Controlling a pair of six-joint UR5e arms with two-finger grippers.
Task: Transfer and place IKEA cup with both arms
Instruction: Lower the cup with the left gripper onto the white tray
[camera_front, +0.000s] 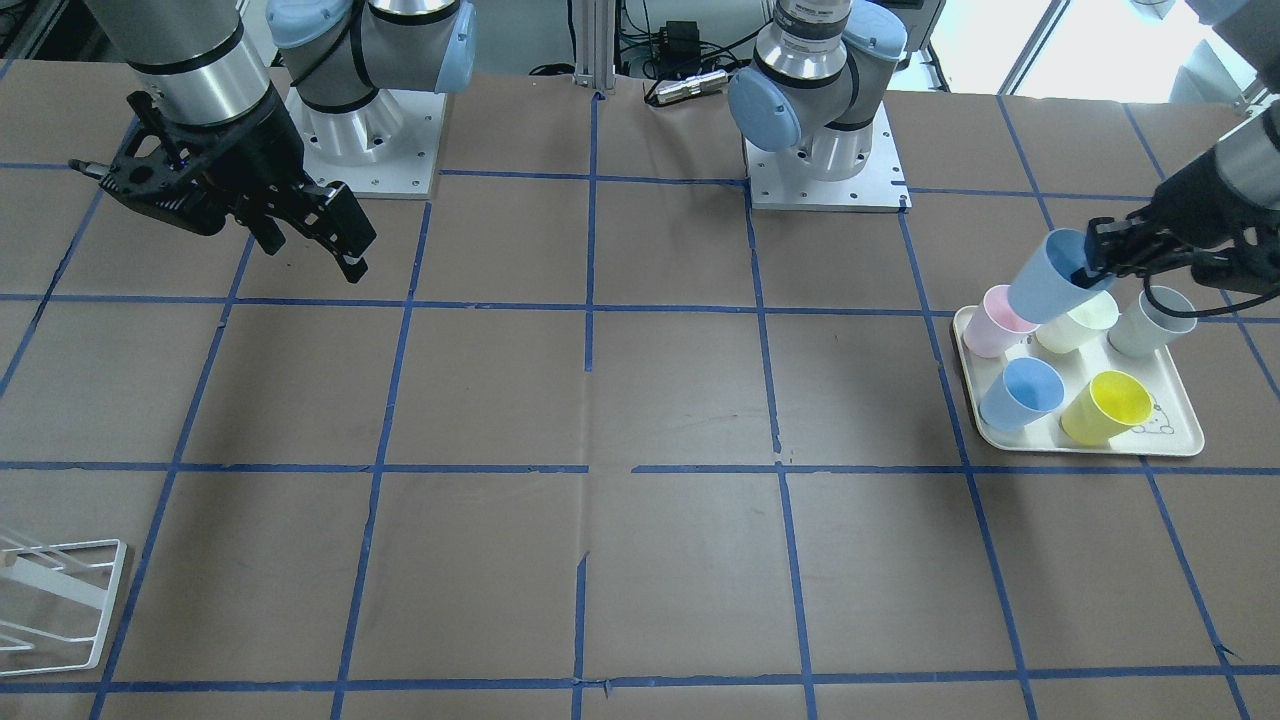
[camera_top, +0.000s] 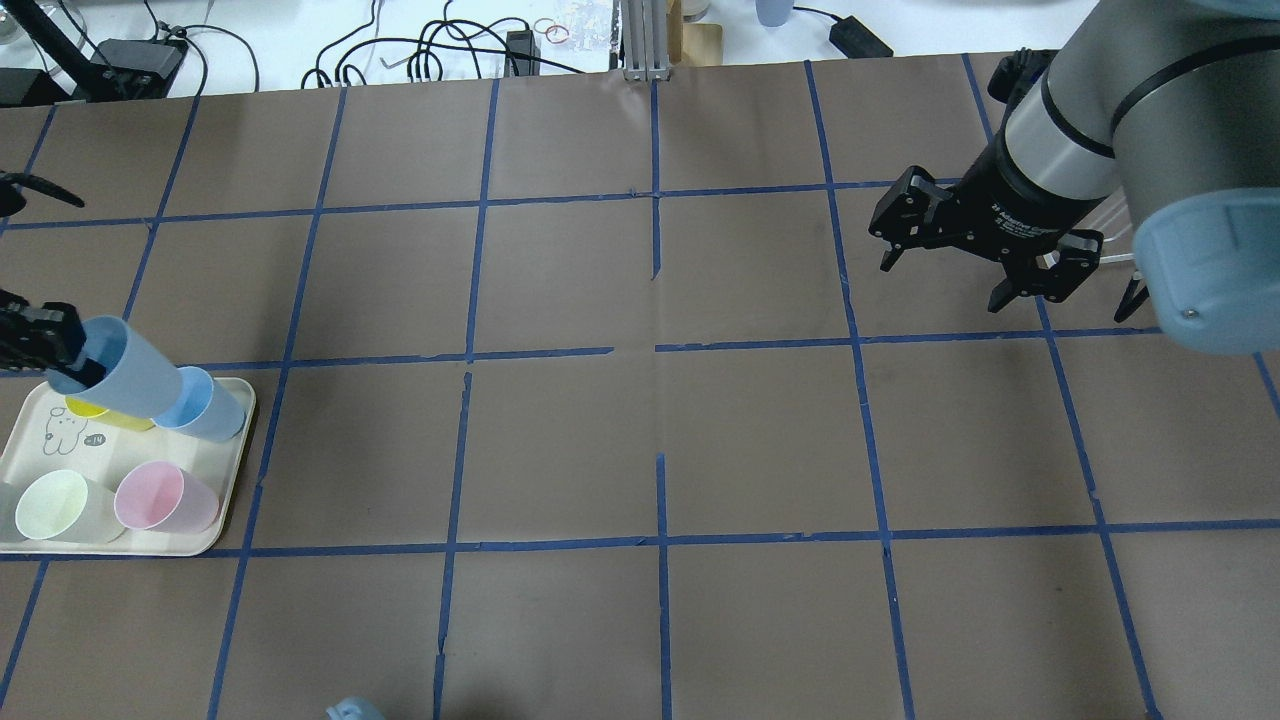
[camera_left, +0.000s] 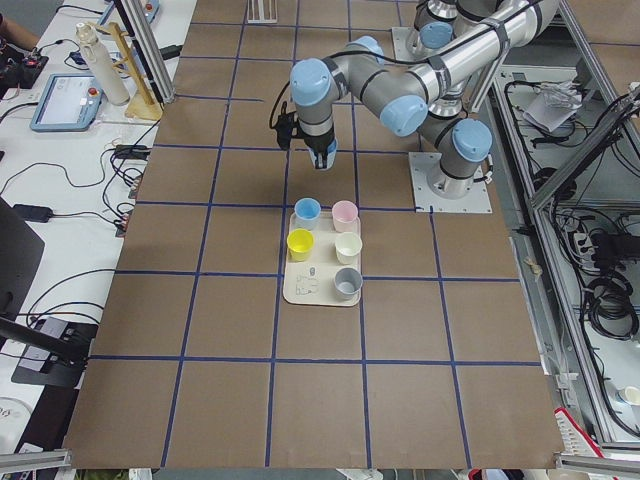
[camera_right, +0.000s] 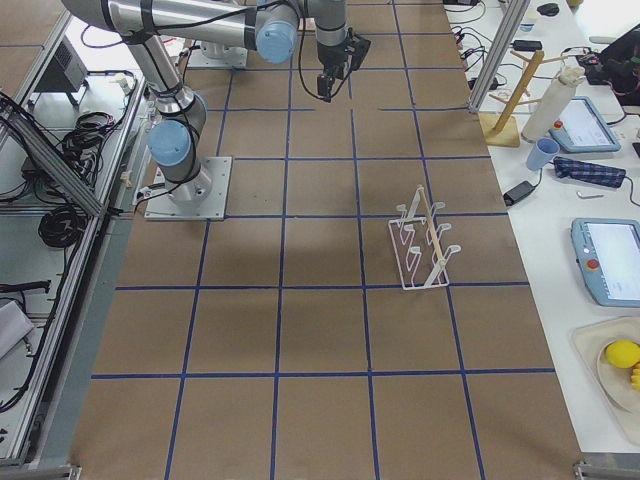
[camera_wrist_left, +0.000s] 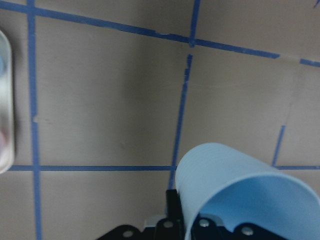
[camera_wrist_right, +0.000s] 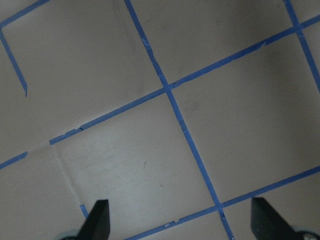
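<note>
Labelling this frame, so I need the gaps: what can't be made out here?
Yellow cup, overhead view: mostly hidden behind the held IKEA cup.
Grey cup, overhead view: cut off by the left edge.
Tray, left wrist view: blurred, cropped at the edge.
Left pincer, overhead view: mostly beyond the left edge.

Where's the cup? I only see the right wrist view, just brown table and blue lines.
Observer: The left gripper holds the cup by its rim, lifted and tilted, by a tray.
Operator: Are there more cups?
Observer: Five stand on the tray: pink, cream, grey, blue, yellow.
Operator: Is my gripper close to it?
Observer: No. The right gripper hangs open, with nothing in it, over the table's opposite end.
</note>
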